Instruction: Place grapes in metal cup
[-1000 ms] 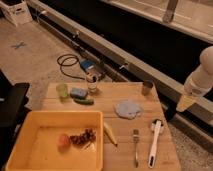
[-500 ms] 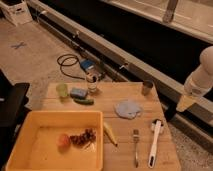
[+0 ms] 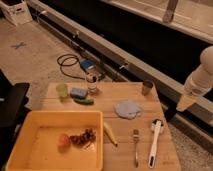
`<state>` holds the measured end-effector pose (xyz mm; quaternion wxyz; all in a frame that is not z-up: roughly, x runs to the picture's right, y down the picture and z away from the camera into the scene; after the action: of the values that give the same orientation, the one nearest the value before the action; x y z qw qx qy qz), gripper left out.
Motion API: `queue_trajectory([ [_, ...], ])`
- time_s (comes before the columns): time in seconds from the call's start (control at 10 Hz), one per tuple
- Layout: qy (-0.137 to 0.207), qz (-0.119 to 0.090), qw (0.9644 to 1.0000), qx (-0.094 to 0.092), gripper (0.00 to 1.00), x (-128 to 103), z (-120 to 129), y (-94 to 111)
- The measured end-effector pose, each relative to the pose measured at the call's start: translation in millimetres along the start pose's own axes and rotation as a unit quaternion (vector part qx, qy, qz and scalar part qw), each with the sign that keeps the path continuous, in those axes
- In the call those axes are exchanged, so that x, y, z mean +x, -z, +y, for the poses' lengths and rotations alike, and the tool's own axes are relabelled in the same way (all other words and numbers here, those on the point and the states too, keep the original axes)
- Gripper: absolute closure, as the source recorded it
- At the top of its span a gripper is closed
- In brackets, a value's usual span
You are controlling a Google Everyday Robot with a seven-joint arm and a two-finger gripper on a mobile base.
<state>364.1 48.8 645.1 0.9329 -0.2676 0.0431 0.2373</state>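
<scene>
The grapes (image 3: 83,137), a small dark purple-red bunch, lie in the yellow tray (image 3: 30,126) next to a round orange-pink fruit (image 3: 63,140). The metal cup (image 3: 147,88), a small dark grey cylinder, stands upright at the table's far right edge. My arm comes in at the right edge of the view, off the table's right side. My gripper (image 3: 183,103) hangs there, right of the metal cup and apart from it, far from the grapes.
On the wooden table (image 3: 120,155) are a clear glass jar (image 3: 91,83), a pale green cup (image 3: 61,90), a blue sponge (image 3: 78,92), a green vegetable (image 3: 84,101), a blue-grey cloth (image 3: 128,108), a banana (image 3: 109,133), a fork (image 3: 135,147) and a white brush (image 3: 155,140). A dark chair (image 3: 11,102) stands left.
</scene>
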Motion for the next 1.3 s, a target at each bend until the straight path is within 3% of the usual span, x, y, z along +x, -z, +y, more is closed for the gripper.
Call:
queue_trajectory([
  [0.2,0.026,0.0,0.9996,0.005,0.31,-17.2,-3.5,3.6],
  [0.6,0.125,-0.014,0.9921,0.006,0.31,-115.4,21.8,1.0],
  [1.0,0.219,-0.025,0.9753,-0.008,0.31,-202.3,70.6,-6.3],
  [1.3,0.297,-0.019,0.9545,-0.02,0.31,-258.2,121.8,-20.3],
])
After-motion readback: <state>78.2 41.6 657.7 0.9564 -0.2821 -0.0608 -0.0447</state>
